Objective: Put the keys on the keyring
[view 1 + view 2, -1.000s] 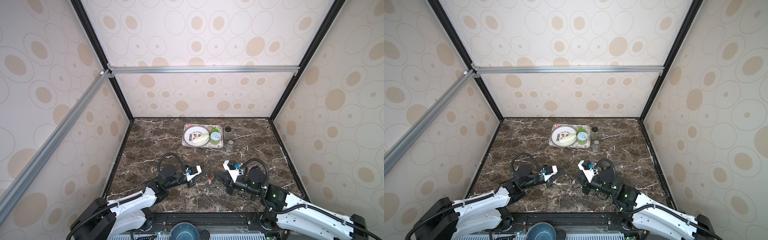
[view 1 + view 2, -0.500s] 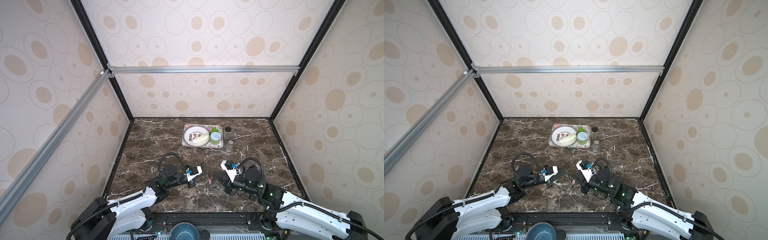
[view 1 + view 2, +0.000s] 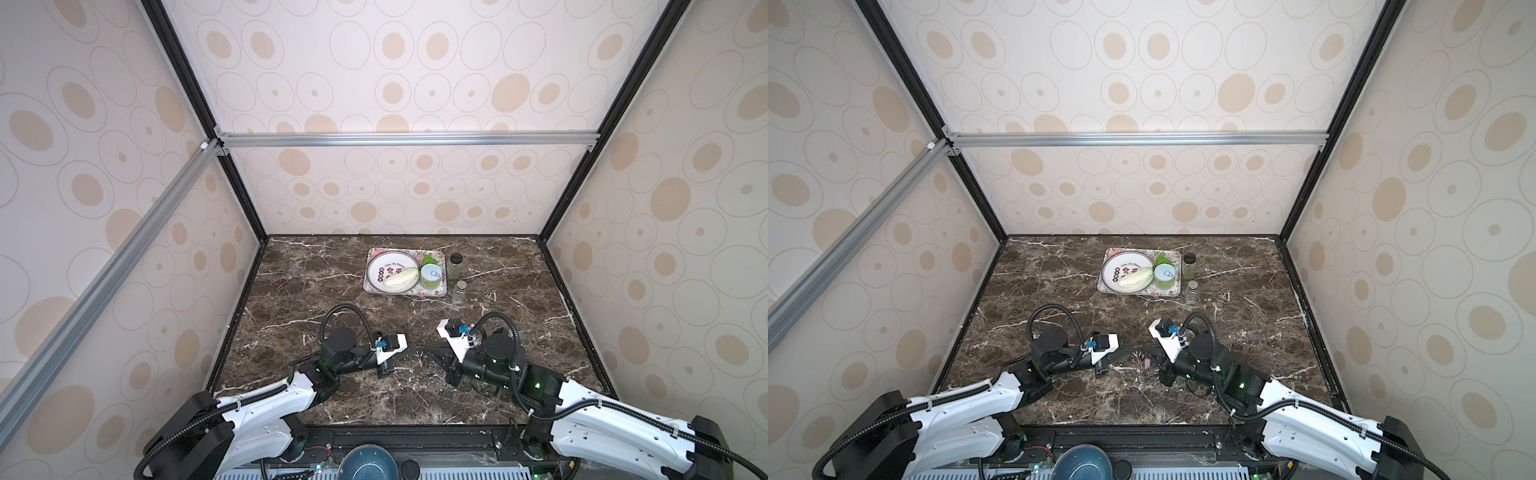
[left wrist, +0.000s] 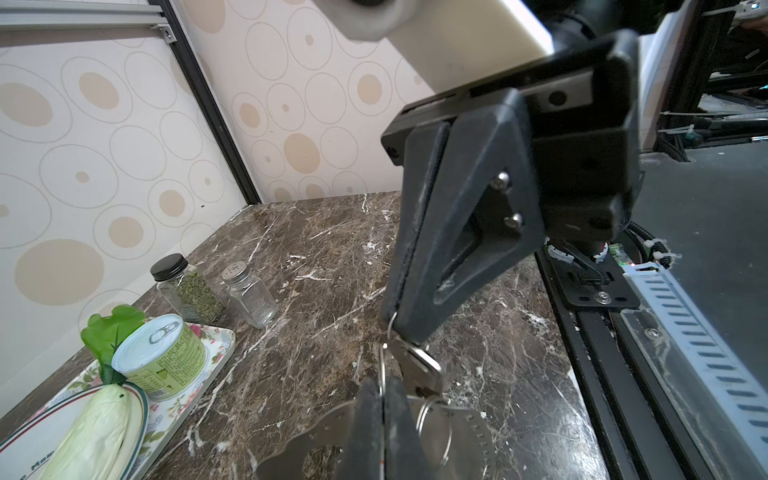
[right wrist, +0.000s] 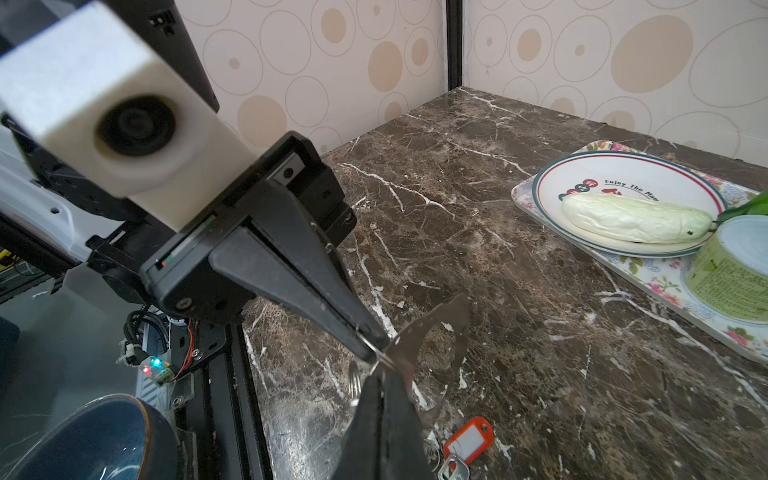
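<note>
Left gripper clenched on the rim of the keyring, which is raised off the table; right gripper clamped on a silver key touching that rim. The red-tagged key lies on the marble beneath. Recommended: brace the plate rigidly and feed the key's wire loop slowly into one rim hole.

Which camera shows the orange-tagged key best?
The right wrist view: the orange-tagged key is close up, with its tag and metal head visible. Both top views show it only as a tiny reddish speck. In the left wrist view I can't make it out.
</note>
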